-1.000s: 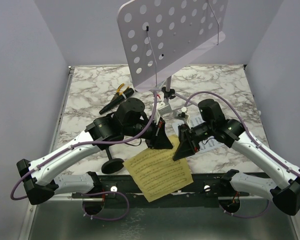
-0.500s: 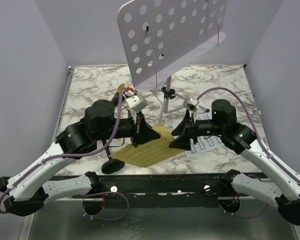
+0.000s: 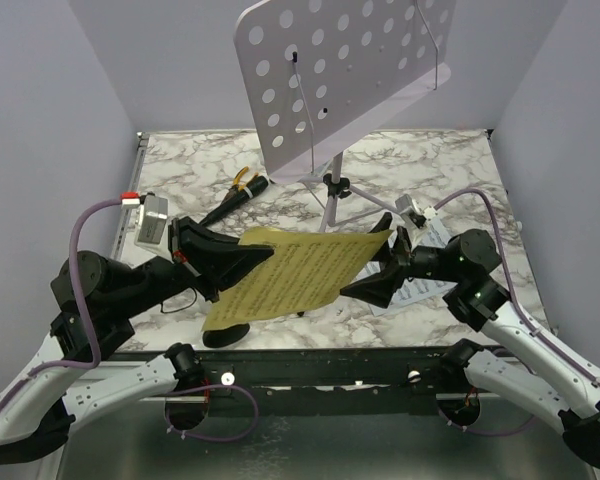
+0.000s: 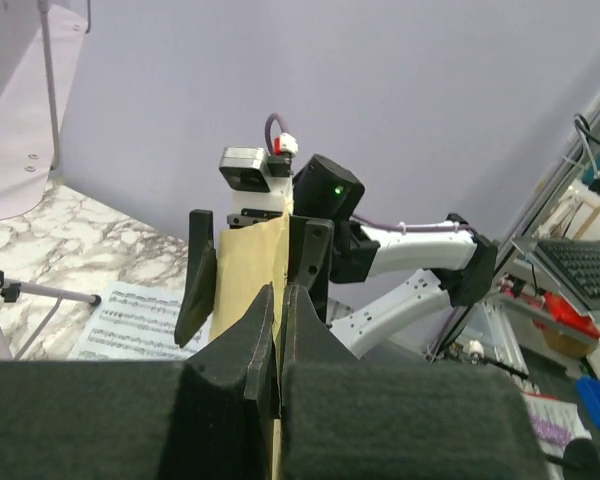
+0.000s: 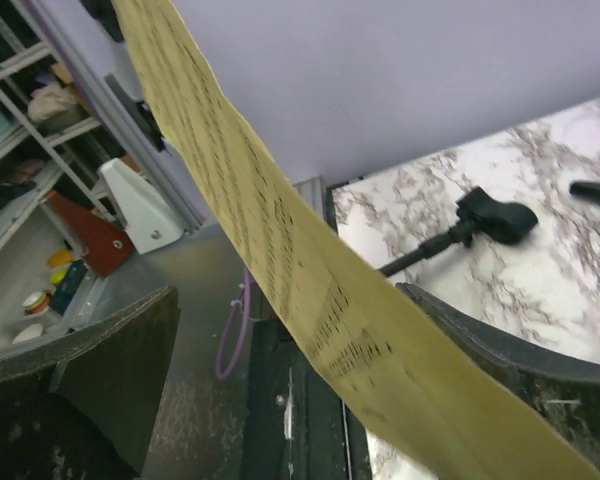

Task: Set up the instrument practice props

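At the left, the left gripper has its fingers pressed together on the left end of the yellow sheet-music page, holding it up off the marble table. Under the page sits the round base of the mic stand. Further back the black microphone lies beside the yellow-handled pliers. The lilac music stand rises at the middle. The right gripper is spread wide, the page's right end passing between its fingers. A white page lies flat beneath it.

matt paper page, marble-look tabletop
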Robot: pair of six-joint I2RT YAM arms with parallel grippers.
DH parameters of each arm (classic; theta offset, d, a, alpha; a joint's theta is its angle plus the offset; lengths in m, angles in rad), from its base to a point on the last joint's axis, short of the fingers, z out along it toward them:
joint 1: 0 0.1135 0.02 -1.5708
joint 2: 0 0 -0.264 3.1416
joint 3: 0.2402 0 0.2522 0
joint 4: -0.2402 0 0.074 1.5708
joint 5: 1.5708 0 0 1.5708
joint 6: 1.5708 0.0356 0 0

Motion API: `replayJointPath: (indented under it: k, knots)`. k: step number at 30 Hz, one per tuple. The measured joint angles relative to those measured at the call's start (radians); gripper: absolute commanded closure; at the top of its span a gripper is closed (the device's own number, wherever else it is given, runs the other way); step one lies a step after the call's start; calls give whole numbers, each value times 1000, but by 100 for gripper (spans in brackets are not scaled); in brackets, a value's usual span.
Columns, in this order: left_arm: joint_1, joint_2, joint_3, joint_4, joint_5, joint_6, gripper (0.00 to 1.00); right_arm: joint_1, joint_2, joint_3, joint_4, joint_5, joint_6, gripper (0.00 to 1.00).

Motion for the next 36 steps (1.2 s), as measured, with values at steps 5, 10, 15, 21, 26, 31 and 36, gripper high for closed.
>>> replayJointPath:
  k: [5, 10, 15, 21, 26, 31, 36]
  knots:
    - [0, -37, -124, 146, -64, -65, 100, 0, 34, -71, 291, -48, 138, 7]
    - [0, -63, -214, 267, -123, -122, 100, 0, 49, -109, 465, -55, 225, 12]
    - [0, -72, -241, 349, -153, -158, 100, 0, 39, -145, 568, -41, 280, 15]
    - [0, -79, -241, 385, -162, -173, 100, 0, -6, -235, 629, 23, 326, 21]
    - [0, -89, -242, 397, -168, -183, 100, 0, 1, -280, 713, 71, 392, 42]
    - [0, -92, -249, 396, -169, -185, 100, 0, 26, -280, 807, 81, 459, 90]
    - [0, -104, -266, 373, -184, -185, 84, 2, 2, -280, 801, 122, 478, 100]
